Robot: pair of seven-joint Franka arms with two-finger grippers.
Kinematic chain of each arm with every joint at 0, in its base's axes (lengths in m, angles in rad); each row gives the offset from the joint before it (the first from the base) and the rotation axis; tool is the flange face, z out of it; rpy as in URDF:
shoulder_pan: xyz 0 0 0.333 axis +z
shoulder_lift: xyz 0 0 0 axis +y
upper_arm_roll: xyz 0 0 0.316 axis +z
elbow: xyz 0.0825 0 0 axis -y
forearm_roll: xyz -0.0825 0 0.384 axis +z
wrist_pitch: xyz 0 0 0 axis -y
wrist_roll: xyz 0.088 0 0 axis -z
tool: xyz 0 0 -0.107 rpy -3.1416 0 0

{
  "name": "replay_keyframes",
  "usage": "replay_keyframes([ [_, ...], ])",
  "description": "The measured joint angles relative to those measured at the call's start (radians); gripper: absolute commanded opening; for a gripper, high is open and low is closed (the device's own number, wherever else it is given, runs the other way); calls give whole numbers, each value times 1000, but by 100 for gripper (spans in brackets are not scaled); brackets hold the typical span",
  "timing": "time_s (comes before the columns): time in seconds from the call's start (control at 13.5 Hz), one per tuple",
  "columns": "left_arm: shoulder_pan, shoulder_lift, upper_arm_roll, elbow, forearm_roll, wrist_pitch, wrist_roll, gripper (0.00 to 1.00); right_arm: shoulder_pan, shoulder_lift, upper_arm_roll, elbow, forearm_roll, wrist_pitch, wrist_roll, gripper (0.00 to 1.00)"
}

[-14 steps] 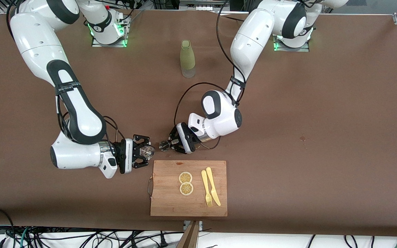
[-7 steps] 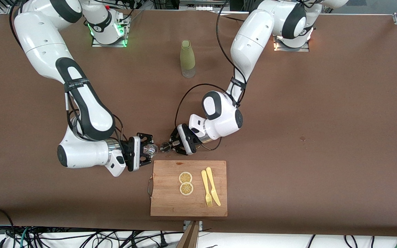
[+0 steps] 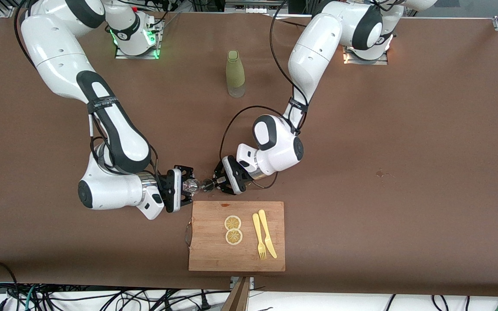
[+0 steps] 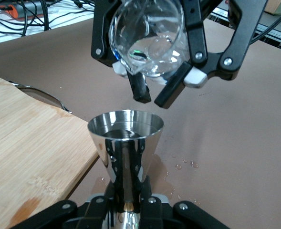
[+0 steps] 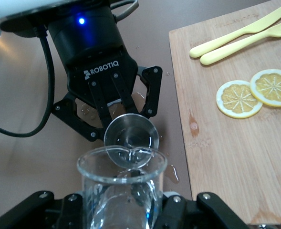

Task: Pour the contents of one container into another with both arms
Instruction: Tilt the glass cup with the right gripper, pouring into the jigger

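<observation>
Left end effector (image 4: 126, 210) grips jigger (image 4: 125, 143); droplets (image 4: 185, 165) show on the table.

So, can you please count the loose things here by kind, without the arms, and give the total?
Steel jigger: 1
Glass cup: 1
Green bottle: 1
Cutting board: 1
Lemon slices: 2
Yellow fork: 1
Yellow knife: 1
Total: 8

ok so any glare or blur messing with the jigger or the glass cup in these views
Front view: even light, sharp, but jigger and glass cup are only small glints. Left wrist view: jigger mirrors its surroundings; cup shows bright reflections. Right wrist view: cup rim is close and soft, a blue light glows on the left gripper.
</observation>
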Motion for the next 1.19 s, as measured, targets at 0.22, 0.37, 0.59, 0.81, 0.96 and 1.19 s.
replay_keyframes([
  [0.22,0,2,3,4,0,0,-1,0,3,0,4,0,-24,0,10,21],
  [0.37,0,5,4,4,0,0,-1,0,3,0,15,0,-55,0,20,21],
  [0.59,-1,6,5,5,0,0,-1,0,4,0,27,0,-83,0,30,21],
  [0.81,-1,6,6,5,0,0,-1,0,10,0,28,0,-102,-1,33,21],
  [0.96,-1,6,6,6,0,0,-1,0,18,0,29,0,-130,-5,46,21],
  [1.19,-1,7,6,6,0,0,-1,0,24,0,34,0,-173,-8,50,21],
])
